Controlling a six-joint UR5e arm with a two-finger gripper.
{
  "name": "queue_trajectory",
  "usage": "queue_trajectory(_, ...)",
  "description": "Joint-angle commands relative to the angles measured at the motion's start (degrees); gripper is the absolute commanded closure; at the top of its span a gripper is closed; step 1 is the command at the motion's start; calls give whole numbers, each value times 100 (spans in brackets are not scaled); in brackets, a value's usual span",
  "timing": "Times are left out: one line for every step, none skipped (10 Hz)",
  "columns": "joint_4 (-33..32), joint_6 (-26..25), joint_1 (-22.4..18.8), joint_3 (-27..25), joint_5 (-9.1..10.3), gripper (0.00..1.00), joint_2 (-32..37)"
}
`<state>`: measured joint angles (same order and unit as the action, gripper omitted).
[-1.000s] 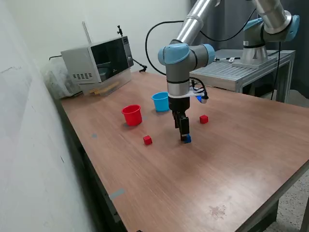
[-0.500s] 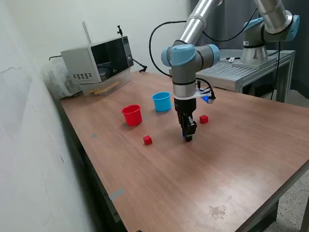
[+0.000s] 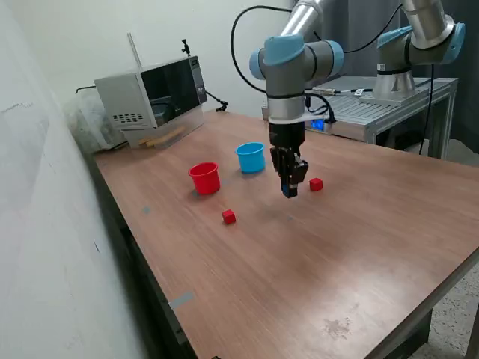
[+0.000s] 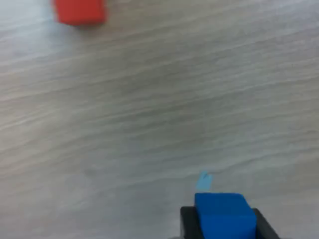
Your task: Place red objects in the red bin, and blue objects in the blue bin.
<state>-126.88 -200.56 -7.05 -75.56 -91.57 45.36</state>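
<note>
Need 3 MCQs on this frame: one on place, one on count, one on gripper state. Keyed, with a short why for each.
1. In the exterior view, the small round light-blue plastic cup stands where relative to the small round red plastic cup?
A. on the exterior view's right of it
B. on the exterior view's left of it
C. stacked inside it

2. How many small solid red cubes lie on the wooden table?
A. none
B. two
C. four

3. What is the two-finger gripper doing?
A. open, empty
B. shut on a red cube
C. shut on a small dark-blue cube, off the table

Key: 1 A, the cups stand apart. 2 B, one near the red cup, one beside the gripper. 3 C, the wrist view shows blue between the fingers.
</note>
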Motion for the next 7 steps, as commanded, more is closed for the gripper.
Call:
queue_trajectory(14,237,499,-571,-10,100,770)
queue_trajectory(14,289,886,-852,-27,100,956)
queue_trajectory(14,394,1299,-1063,-36,100,1010)
queue_trajectory(23,447,1685,-1187,-45,100,1019)
queue_trajectory(23,474,1968,-1241,-54,100,1019)
queue_trajectory(32,509,2136,-1294,-54,100,1019)
queue_trajectory(23,596,2303,-1364,-54,100,1019)
